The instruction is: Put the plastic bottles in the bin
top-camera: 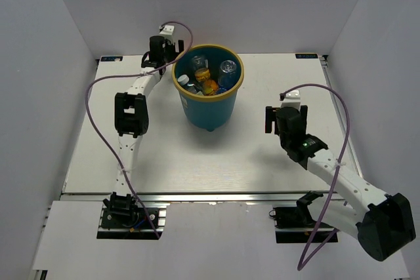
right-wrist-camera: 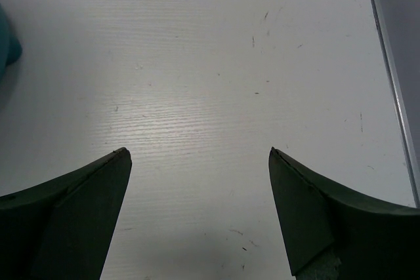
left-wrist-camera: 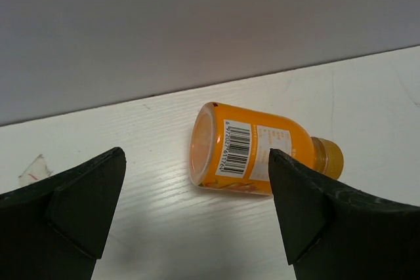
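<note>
1. The left gripper (left-wrist-camera: pixel 195 155) is spread wide with nothing in it. It's up in the far corner of the tabletop (right-wrist-camera: pixel 197 63), pointing mostly forward.
2. Right in front of that gripper there's a stubby orange bottle (left-wrist-camera: pixel 252 152) lying on its side. It sits in the gap between the two fingers but a bit ahead of the tips. It doesn't look like either finger is touching it.
3. The bottle's flat base faces toward the left finger, and its cap (left-wrist-camera: pixel 330 157) points out past the right finger. The barcode label (left-wrist-camera: pixel 235 149) is facing up.
4. The back wall (left-wrist-camera: pixel 197 24) is just beyond the bottle.
5. The bin (top-camera: pixel 207 115) stands upright just beside the left gripper, on its right side. Several bottles (left-wrist-camera: pixel 228 67) are in there: a couple of clear ones, plus something orange-yellow I can't really make out.
6. The right gripper (right-wrist-camera: pixel 200 155) is spread wide too and holding nothing, with only bare tabletop under and ahead of it.
7. From the right gripper, the bin is off to the left and well apart. Its wrist view only shows a teal sliver at the left edge.
</note>
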Available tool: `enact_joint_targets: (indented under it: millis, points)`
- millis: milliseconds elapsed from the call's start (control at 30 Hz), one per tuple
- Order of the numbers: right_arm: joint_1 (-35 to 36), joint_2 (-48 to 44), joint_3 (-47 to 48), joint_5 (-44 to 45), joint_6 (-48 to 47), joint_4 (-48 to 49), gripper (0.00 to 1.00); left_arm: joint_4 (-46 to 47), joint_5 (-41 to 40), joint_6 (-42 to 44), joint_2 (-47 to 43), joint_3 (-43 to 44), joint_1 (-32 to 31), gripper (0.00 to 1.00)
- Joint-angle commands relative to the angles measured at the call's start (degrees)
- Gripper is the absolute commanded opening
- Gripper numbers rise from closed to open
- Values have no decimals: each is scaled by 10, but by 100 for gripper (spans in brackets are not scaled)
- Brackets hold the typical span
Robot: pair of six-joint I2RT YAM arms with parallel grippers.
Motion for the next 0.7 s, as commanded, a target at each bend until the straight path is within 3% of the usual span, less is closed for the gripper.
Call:
enact_joint_targets:
  millis: [0, 133, 300, 467, 667]
  points:
    - [-3, 29, 33, 30, -19, 15, 89, 64, 11, -52, 2, 31, 3, 98]
    - [-3, 57, 42, 38, -25, 19, 89, 129, -19, -150, 19, 1, 3, 98]
    - [-3, 57, 24, 49, -37, 45, 89, 76, -75, -272, 42, 40, 8, 98]
    - [-3, 64, 18, 65, -43, 44, 89, 112, -79, -421, -15, -43, 12, 98]
    - [-3, 52, 13, 87, -41, 51, 89, 165, 6, -534, 25, -42, 7, 98]
